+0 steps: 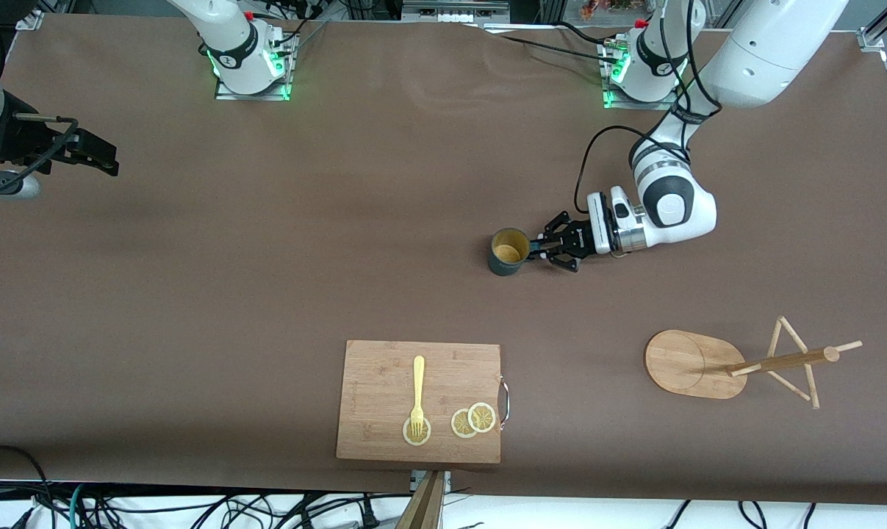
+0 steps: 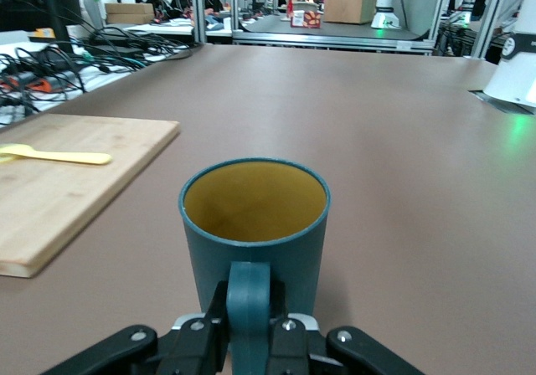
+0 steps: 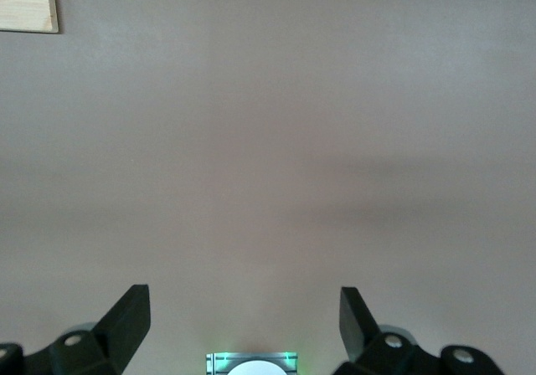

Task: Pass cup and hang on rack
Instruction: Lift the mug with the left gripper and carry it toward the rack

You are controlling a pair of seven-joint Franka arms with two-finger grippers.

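Nearest to the front camera lies the cutting board [image 1: 419, 400] with a yellow fork [image 1: 417, 393] and lemon slices [image 1: 473, 419] on it. Toward the left arm's end of the table the rack [image 1: 737, 364] lies tipped on its side. Farther from the camera the cup [image 1: 508, 251] stands upright on the table. The left gripper [image 1: 544, 247] has its jaws pressed on the cup's handle [image 2: 249, 308]. The right gripper [image 1: 101, 156] waits over the table's right-arm end, its jaws spread wide.

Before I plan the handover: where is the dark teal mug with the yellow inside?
The dark teal mug stands upright mid-table, farther from the front camera than the bamboo cutting board, its handle clamped in the left gripper.
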